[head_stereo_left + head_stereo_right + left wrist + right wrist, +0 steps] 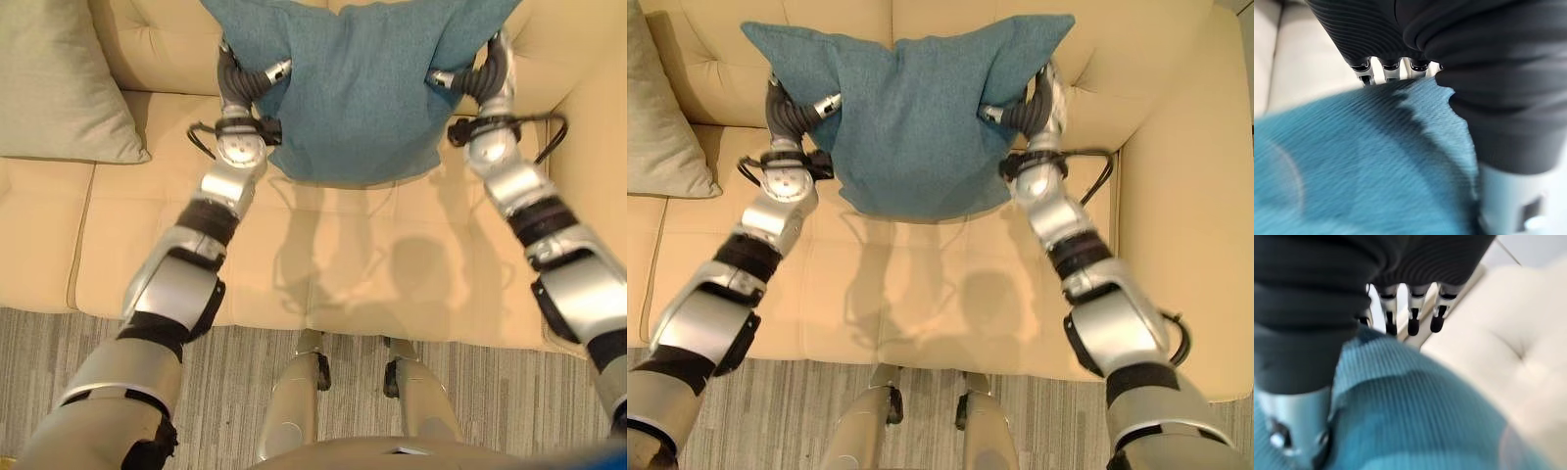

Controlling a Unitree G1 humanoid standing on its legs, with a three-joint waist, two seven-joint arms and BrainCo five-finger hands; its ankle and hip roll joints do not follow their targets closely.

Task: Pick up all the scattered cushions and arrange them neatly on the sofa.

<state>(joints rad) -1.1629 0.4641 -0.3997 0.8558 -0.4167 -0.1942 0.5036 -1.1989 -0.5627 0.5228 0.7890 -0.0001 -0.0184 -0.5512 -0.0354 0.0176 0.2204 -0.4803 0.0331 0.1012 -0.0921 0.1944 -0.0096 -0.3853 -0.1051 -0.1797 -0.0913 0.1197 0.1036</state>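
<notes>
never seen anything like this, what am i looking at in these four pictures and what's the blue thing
This is a humanoid robot standing in front of a cream sofa. The two wide pictures come from cameras on its head, looking down along its silver arms. The two close ones come from cameras on its wrists. The blue thing is a teal cushion, held up over the seat between the left hand and the right hand, one at each side. The fingers go behind the fabric, so how they grip is hidden. A pale green-grey cushion already leans against the sofa back on the robot's left.
</notes>
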